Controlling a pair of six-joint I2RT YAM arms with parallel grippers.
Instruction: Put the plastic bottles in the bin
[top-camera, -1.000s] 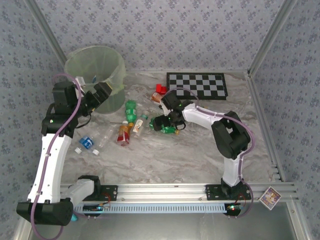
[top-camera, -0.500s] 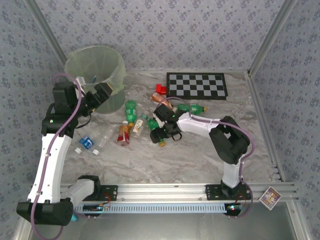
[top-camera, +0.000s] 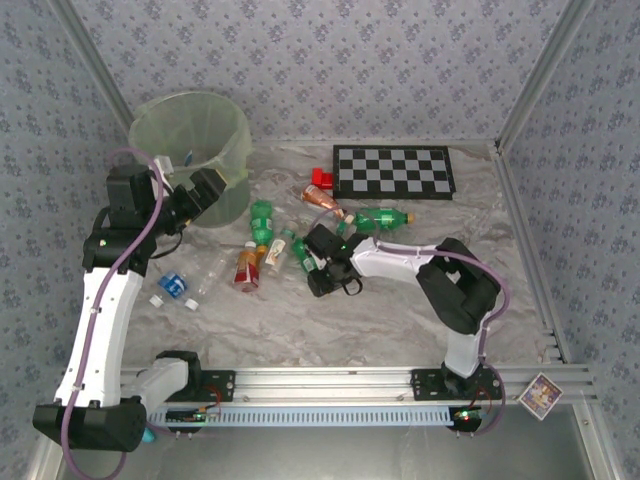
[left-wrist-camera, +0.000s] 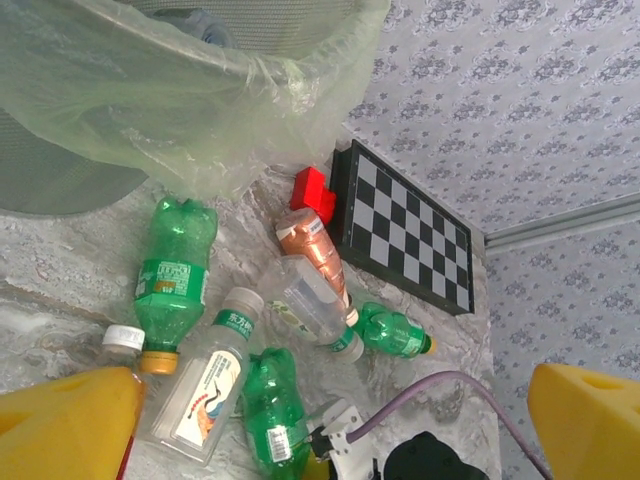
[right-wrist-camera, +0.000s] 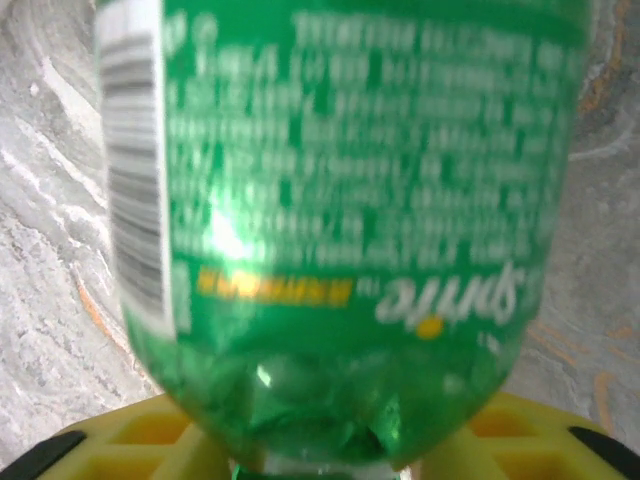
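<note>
Shifted toward the front rail since the earlier frame, my right pincer is now clenched on a green bottle: one pickup under way. Left: my released left pincer, bin just beyond it. Centre: loose bottles between both pincers. Right: the gripped bottle, well apart from the bin, carry pending.

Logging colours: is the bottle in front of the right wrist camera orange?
No, that plastic bottle is plainly translucent green, not orange.
</note>
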